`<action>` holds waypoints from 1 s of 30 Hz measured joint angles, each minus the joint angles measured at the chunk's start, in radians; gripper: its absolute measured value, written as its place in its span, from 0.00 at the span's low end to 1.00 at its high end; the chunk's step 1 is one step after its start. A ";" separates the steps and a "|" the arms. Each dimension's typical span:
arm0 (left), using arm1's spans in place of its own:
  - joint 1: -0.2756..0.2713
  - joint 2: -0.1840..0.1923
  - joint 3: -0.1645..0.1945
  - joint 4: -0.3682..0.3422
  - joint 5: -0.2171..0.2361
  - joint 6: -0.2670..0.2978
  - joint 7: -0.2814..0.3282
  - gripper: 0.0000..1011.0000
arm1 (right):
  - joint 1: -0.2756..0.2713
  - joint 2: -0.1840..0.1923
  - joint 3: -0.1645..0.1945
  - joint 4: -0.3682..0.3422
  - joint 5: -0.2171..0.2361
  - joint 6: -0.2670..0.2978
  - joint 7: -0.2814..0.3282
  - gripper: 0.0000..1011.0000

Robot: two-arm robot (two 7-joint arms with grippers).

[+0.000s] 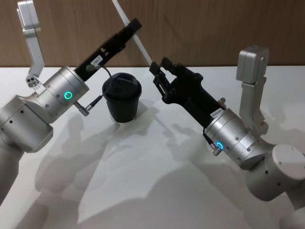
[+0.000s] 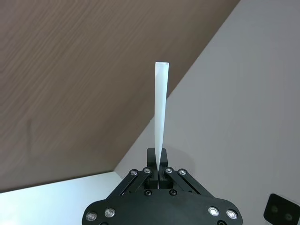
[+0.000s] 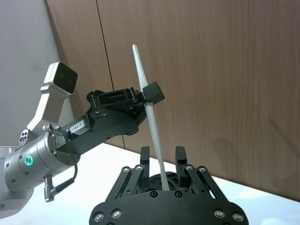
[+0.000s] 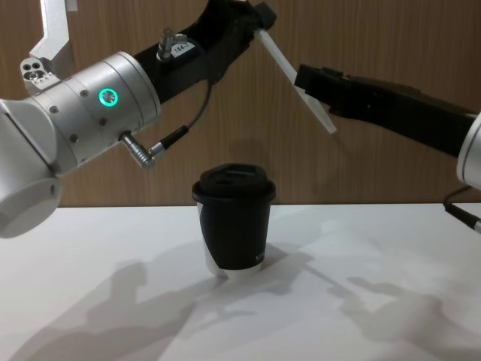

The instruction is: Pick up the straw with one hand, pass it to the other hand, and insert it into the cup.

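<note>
Handover scene in mid-air above the cup (image 1: 122, 95), a black paper coffee cup with a black dome lid, standing upright on the white tabletop (image 1: 157, 181). The straw (image 1: 143, 47), thin and white, slants through the air over the cup. Its upper end leans toward the cup's left, and its lower end hangs above and to the right of the lid, well clear of it.

The left hand (image 1: 134, 25), on the arm with the glowing green ring, reaches in over the cup from its left and is clenched on the straw's upper part. The left wrist view shows the straw pinched between its two closed fingers. The right hand (image 1: 159, 65) comes in from the cup's right and meets the straw's lower end. In the right wrist view its fingers (image 3: 145, 157) stand spread, with a gap on each side of the straw, so it looks released rather than gripping.

This reads as the pass itself: the hands meet high above the cup, likely so the straw can change holder without knocking the cup over. The straw is not yet in the cup. It would need turning upright and lowering over the lid.
</note>
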 joint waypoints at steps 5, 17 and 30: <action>0.001 0.008 0.002 -0.006 0.007 -0.016 0.012 0.01 | 0.000 0.000 0.000 0.000 0.000 0.000 0.000 0.45; -0.004 0.050 0.039 -0.043 0.107 -0.084 0.052 0.01 | 0.000 0.000 0.000 0.000 0.000 0.000 0.000 0.83; 0.005 0.114 0.079 -0.121 0.285 -0.189 0.113 0.01 | 0.000 0.000 0.000 0.000 0.000 0.000 0.000 0.99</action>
